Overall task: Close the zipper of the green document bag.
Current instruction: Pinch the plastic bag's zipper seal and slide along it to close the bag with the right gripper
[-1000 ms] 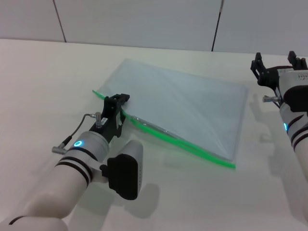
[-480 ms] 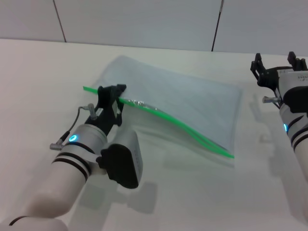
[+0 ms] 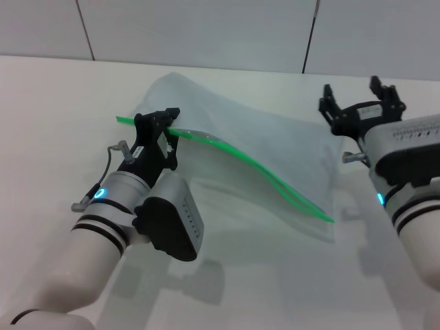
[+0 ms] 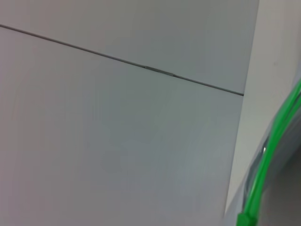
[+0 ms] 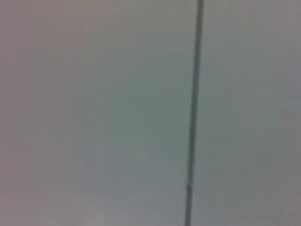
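now the green document bag (image 3: pixel 275 155) is lying on the white table (image 3: pixel 55 103), translucent pale blue-grey, its near left edge lifting off the surface; the zipper (image 3: pixel 261 172) is arching bright green along that edge; the left gripper (image 3: pixel 157 124) is clamping the zipper's left end, arm reaching forward; the right gripper (image 3: pixel 359 96) is hovering with fingers spread, beside the bag's far right corner.

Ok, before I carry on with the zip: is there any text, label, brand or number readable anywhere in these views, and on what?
None can be read.
green document bag: plain, no print visible.
zipper: bare green strip.
left gripper, clamped on the zipper end: no readable marking.
right gripper, open beside the bag's far corner: no readable marking.
The right wrist view shows only blank wall panels; the left also shows the zipper and part of the bag.
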Robot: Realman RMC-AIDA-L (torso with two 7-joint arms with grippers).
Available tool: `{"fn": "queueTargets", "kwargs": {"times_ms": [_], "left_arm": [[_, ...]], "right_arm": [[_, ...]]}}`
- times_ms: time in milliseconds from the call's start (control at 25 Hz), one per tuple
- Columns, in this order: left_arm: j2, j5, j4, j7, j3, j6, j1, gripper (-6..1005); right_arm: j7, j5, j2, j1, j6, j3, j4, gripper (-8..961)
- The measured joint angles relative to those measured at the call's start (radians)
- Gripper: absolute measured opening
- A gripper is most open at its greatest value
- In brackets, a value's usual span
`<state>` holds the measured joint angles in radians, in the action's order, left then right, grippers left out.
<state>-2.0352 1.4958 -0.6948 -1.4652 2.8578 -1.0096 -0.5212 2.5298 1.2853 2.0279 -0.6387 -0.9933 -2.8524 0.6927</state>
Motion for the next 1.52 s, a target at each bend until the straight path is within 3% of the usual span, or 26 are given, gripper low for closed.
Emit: {"fn": "queueTargets", "kwargs": {"times_ms": [280, 560, 1520], "left_arm": [[0.001, 0.001, 0.002, -0.001, -0.001, -0.015, 0.008, 57], [0.001, 0.011, 0.002, -0.001, 0.000, -0.047, 0.008, 57], [0.001, 0.024, 0.009, 0.001, 0.000, -0.057, 0.006, 56]], "right_arm": [[-0.008, 0.188, -0.003, 0.066, -0.062, -0.016, 0.096, 819], [-0.003, 0.346, -0.004, 0.083, -0.025, -0.025, 0.090, 779], [0.013, 0.572, -0.006, 0.105, 0.127, -0.025, 0.153, 716]]}}
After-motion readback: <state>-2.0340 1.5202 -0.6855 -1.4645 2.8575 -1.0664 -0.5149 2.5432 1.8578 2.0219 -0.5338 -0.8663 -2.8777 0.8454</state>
